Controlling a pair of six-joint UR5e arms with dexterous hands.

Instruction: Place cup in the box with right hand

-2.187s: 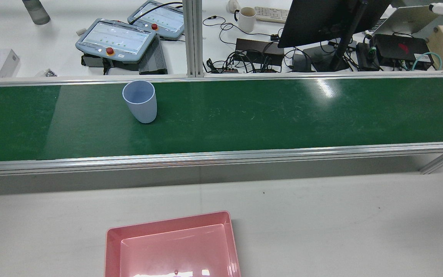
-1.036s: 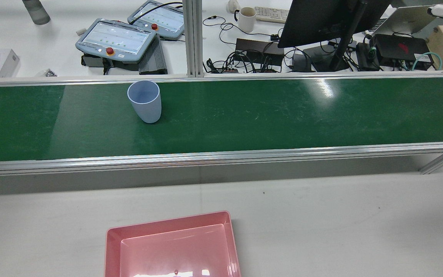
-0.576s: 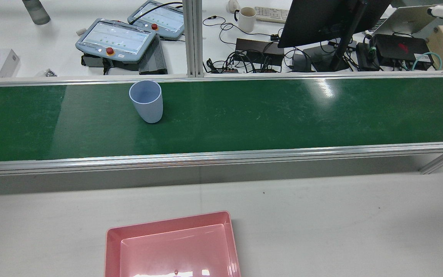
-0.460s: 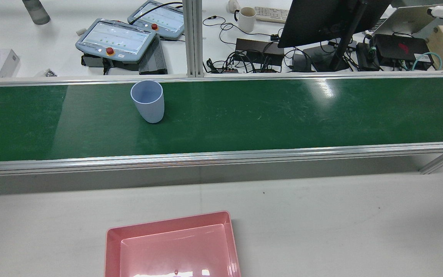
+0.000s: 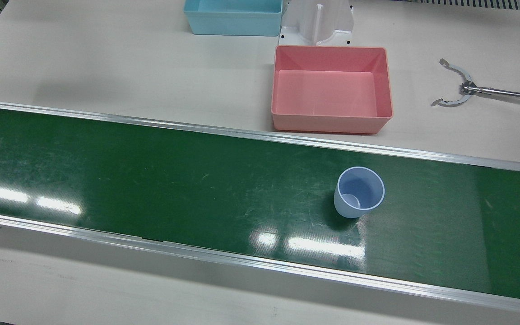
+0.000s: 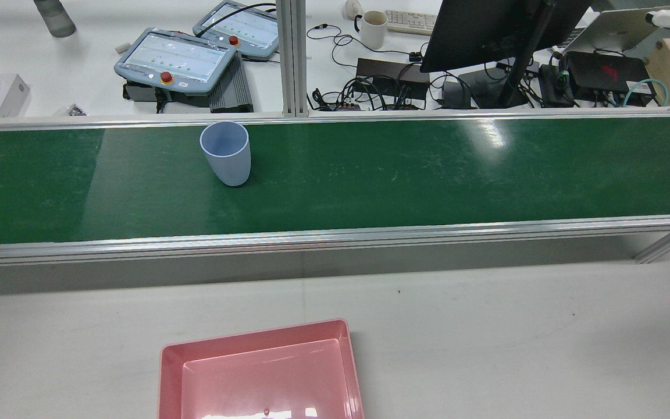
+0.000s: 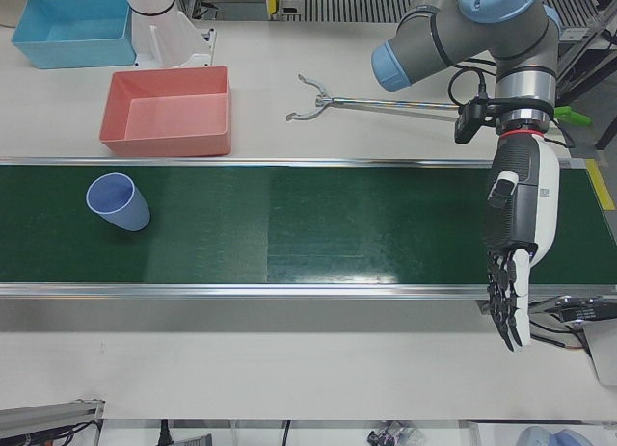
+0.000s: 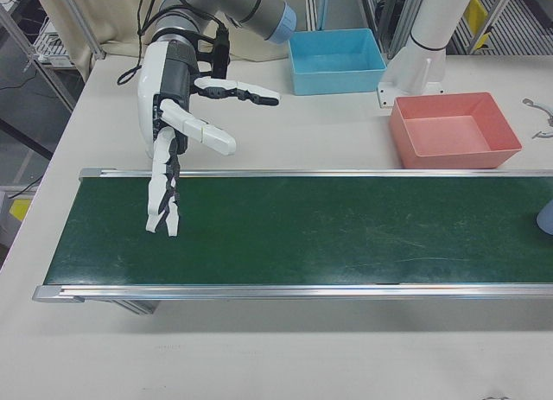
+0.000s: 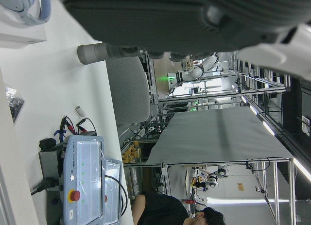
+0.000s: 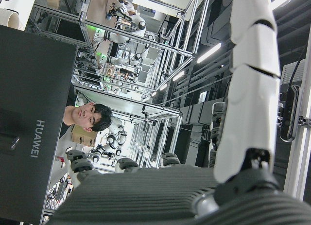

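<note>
Cup (image 5: 359,192), pale blue plastic, stands upright and empty on the green conveyor belt (image 5: 151,180), in front of the pink box (image 5: 331,88). It looks light, stiff and smooth, so I judge it could tip or slip; I'd wrap its wall about mid-height. My right hand (image 8: 177,128) hangs over the belt's far end, fingers spread and empty, well apart from it. My left hand (image 7: 516,244) is also empty, fingers extended.

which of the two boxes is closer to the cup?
The pink box, just across the belt's edge from the cup. The blue box sits further back on the table.
</note>
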